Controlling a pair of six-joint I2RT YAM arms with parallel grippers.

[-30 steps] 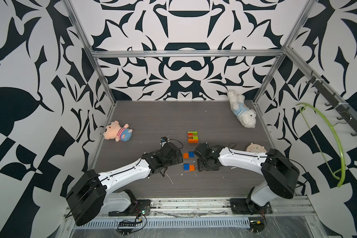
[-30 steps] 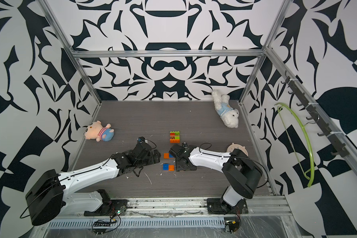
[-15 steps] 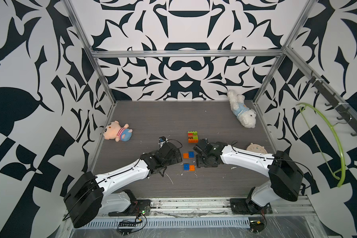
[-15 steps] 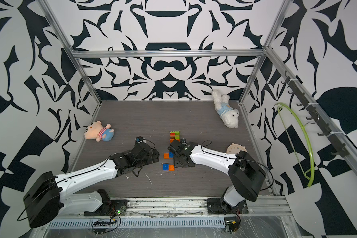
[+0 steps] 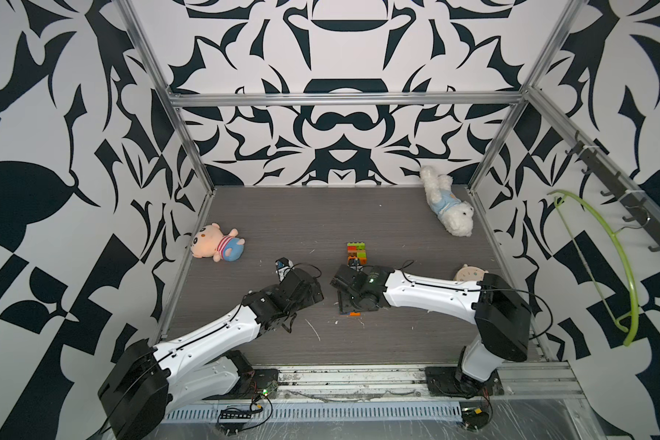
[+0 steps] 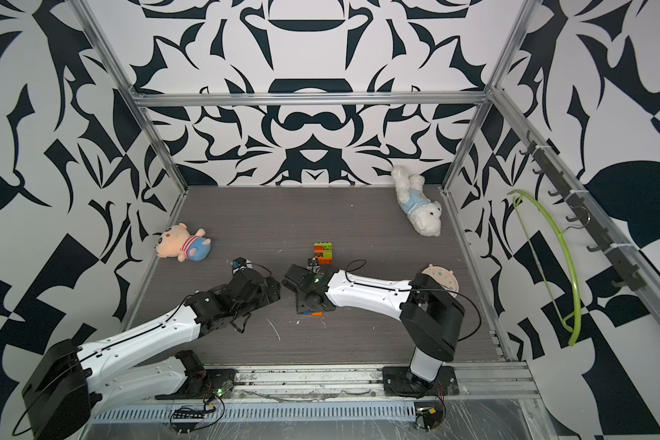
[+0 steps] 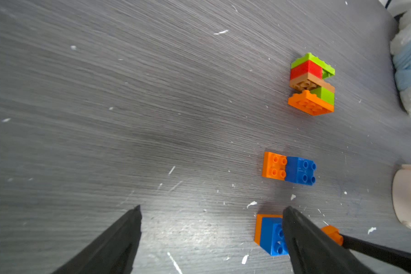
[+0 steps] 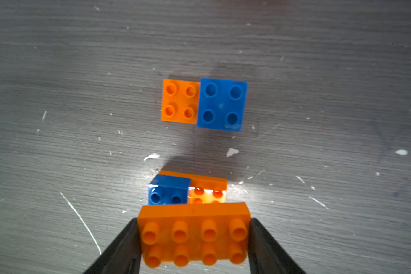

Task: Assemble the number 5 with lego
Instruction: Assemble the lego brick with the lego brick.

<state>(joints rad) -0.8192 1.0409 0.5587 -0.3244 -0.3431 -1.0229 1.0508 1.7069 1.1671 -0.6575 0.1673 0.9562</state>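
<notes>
Our right gripper (image 8: 193, 221) was clamped on an orange oblong brick (image 8: 193, 237). We take as marker the orange-and-blue pair (image 8: 203, 104), two square bricks lying side by side and touching. Near the pair, on the robot's side, a blue square brick (image 8: 169, 192) sat on a second orange brick (image 8: 208, 187), and the held brick hung just short of these. Beyond the pair lay a mixed stack (image 7: 311, 84). Our left gripper (image 7: 211, 210) stood spread wide and empty, also on the pair's robot side. We judged no five readable yet, because the rows were unjoined.
</notes>
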